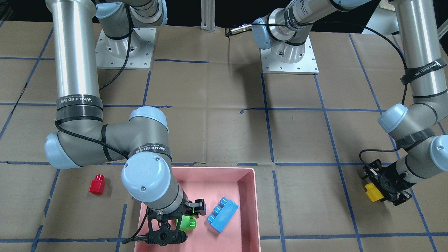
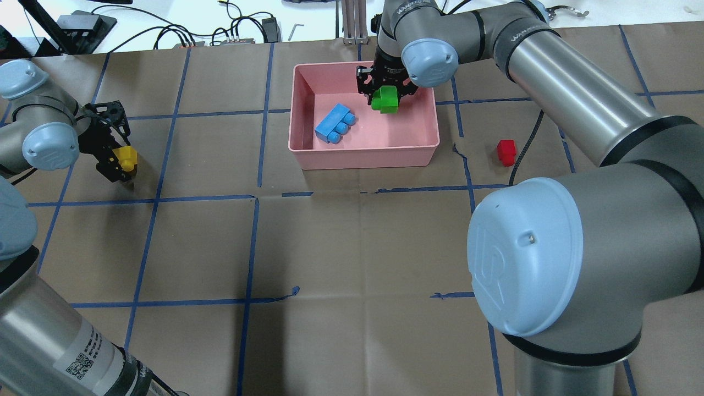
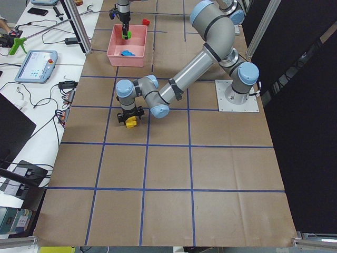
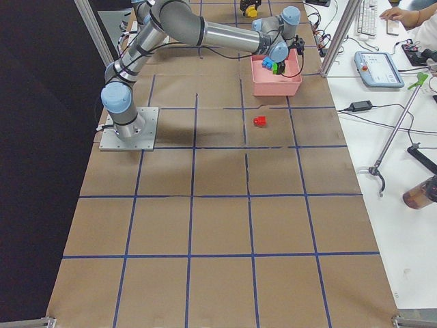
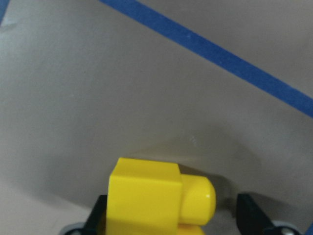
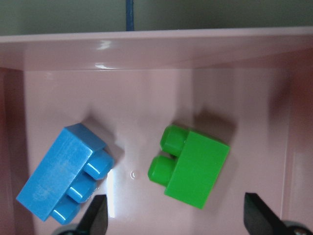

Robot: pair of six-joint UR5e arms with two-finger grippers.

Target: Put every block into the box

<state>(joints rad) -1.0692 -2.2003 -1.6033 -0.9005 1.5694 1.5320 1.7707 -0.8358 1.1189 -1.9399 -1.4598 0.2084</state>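
Observation:
The pink box point(image 2: 363, 157) stands at the table's far middle. The light-blue three-stud brick point(image 2: 334, 124) and the green two-stud brick point(image 2: 385, 99) lie on its floor. My right gripper point(image 2: 385, 92) hangs over the green brick, open; in the right wrist view the green brick point(image 6: 193, 166) lies free between the wide-apart fingertips point(image 6: 98, 218). The red brick point(image 2: 506, 152) stands on the table to the right of the box. My left gripper point(image 2: 118, 159) is down at the table, open around the yellow brick point(image 2: 125, 157); one finger point(image 5: 98, 210) touches it, the other stands apart.
Brown paper with a blue tape grid covers the table. Both arm bases point(image 1: 288, 56) stand at the robot's side. Cables and devices lie beyond the far edge point(image 2: 181, 36). The right arm's large elbow point(image 2: 522, 253) hangs over the near right.

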